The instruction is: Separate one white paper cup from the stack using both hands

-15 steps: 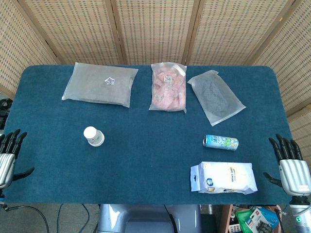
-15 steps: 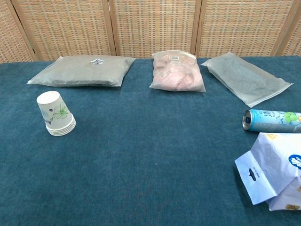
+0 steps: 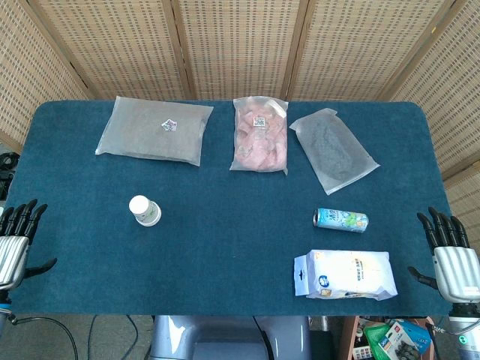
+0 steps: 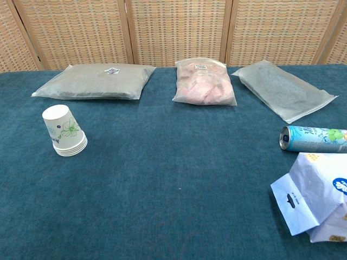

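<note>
A stack of white paper cups (image 3: pixel 145 211) with a green flower print stands upside down on the left half of the blue table (image 3: pixel 225 247); the chest view shows the stack (image 4: pixel 65 131) at the left. My left hand (image 3: pixel 15 240) hangs off the table's left edge, fingers spread, holding nothing. At the table's right edge my right hand (image 3: pixel 452 259) is likewise spread and empty. Both hands are far from the cups and do not show in the chest view.
Along the far side lie a grey bag (image 3: pixel 154 129), a pink bag (image 3: pixel 260 135) and a darker grey bag (image 3: pixel 333 148). A teal can (image 3: pixel 340 220) lies on its side at the right, with a white packet (image 3: pixel 345 274) in front of it.
Both hands have barely moved. The cup stack and other objects have not moved.
</note>
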Robot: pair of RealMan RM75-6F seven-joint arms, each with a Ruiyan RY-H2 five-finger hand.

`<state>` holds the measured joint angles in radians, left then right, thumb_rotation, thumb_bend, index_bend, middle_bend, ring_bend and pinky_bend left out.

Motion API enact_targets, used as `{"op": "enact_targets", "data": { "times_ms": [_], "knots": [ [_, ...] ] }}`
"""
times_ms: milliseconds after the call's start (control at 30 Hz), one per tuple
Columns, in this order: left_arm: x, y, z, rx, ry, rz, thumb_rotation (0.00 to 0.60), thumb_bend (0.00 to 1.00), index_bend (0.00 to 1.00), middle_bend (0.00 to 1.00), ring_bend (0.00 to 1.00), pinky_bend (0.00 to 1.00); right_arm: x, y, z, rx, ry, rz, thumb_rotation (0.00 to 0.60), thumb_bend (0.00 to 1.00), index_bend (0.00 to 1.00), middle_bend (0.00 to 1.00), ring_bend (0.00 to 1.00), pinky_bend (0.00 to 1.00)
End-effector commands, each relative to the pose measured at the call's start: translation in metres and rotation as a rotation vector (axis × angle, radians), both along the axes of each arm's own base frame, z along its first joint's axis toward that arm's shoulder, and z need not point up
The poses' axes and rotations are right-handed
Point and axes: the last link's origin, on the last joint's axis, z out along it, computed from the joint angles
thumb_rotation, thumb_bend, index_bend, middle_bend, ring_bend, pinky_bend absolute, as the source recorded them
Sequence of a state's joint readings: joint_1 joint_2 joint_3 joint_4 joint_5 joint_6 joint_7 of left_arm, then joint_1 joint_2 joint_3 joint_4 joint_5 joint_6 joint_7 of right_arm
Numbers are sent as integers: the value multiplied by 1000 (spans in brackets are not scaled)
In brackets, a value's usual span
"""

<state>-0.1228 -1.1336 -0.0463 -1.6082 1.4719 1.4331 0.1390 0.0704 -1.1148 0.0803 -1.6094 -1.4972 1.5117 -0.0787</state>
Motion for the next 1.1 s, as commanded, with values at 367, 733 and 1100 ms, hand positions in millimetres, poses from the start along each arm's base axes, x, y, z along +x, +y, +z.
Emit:
{"op": "enact_targets", "data": {
  "times_ms": [367, 733, 1100],
  "knots": [
    [50, 94, -35, -254, 113, -231, 600, 50, 0, 0, 0, 94, -7, -8, 3, -9, -6, -38, 600, 0, 0, 0, 0, 0],
    [68, 125, -79, -316, 172, -286, 600, 52, 95, 98, 119, 218, -13, -9, 6, -13, -13, -58, 600, 0, 0, 0, 0, 0],
    [77, 140, -104, -305, 175, -309, 600, 75, 295, 292, 275, 321, -12, -8, 7, -12, -18, -53, 600, 0, 0, 0, 0, 0]
  ]
}}
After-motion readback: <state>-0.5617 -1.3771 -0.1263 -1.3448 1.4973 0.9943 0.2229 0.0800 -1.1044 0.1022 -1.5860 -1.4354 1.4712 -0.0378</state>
